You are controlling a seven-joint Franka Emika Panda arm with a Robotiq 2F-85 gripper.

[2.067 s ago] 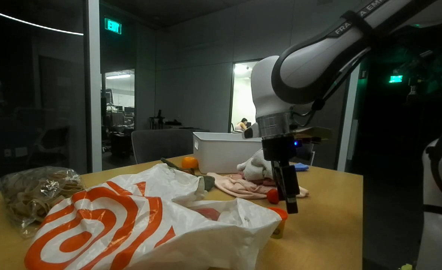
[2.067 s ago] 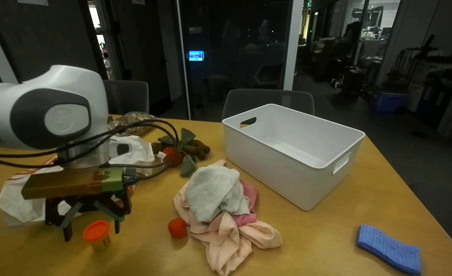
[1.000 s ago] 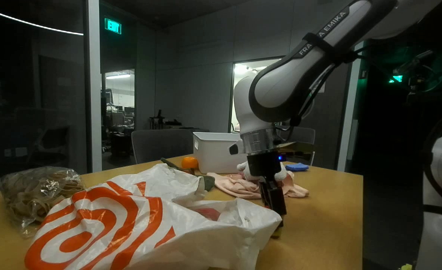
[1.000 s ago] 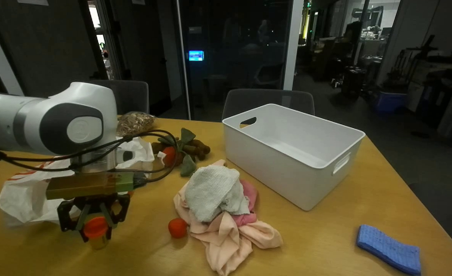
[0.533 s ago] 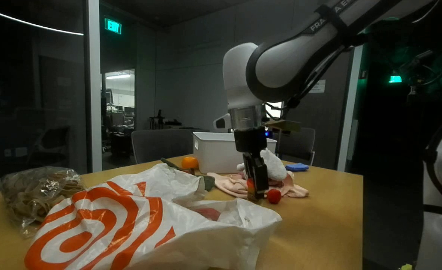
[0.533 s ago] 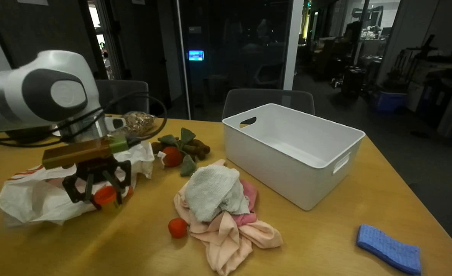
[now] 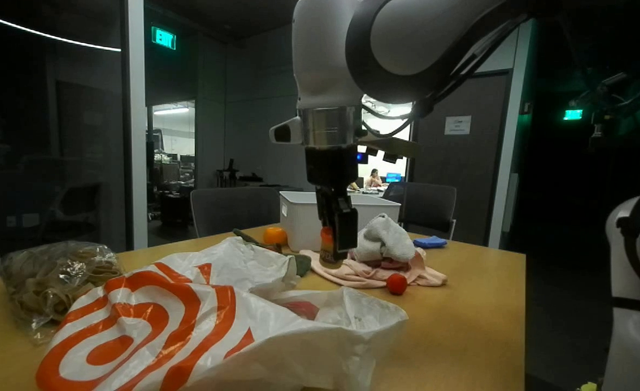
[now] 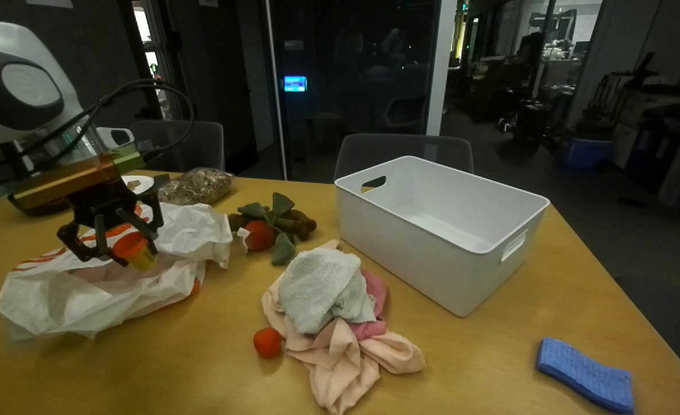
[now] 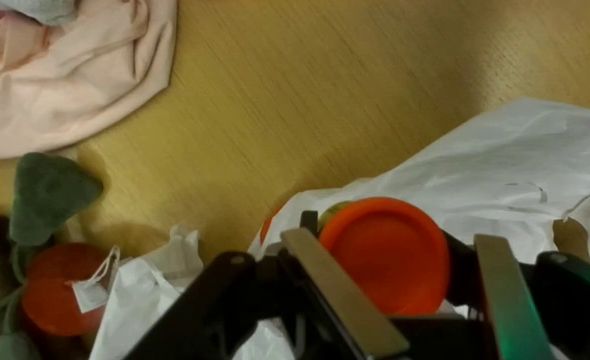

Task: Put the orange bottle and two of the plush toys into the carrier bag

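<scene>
My gripper (image 8: 138, 257) is shut on the orange bottle (image 9: 387, 255), a small tub with an orange lid and yellow body. It hangs off the table, tilted, over the carrier bag's mouth. White with orange stripes, the carrier bag (image 7: 211, 315) lies on its side; something pinkish-red shows inside. Beside it in an exterior view are the plush toys: a red-orange one (image 8: 259, 236) and a brown one (image 8: 296, 223), with green fabric leaves. The red-orange one carries a white tag in the wrist view. The bag partly hides them elsewhere.
A whitish-grey cloth (image 8: 319, 288) lies on a pinkish-tan cloth (image 8: 340, 357). A red ball (image 8: 267, 343) lies beside them. A white bin (image 8: 397, 253) stands behind; a round orange item (image 7: 274, 235) sits by it. A blue sponge (image 8: 585, 374) and clear packet (image 7: 59, 288) lie apart.
My gripper came down around the orange bottle, shut on it and lifted it off the table. It then carried it up and across to above the bag. The other objects have stayed put.
</scene>
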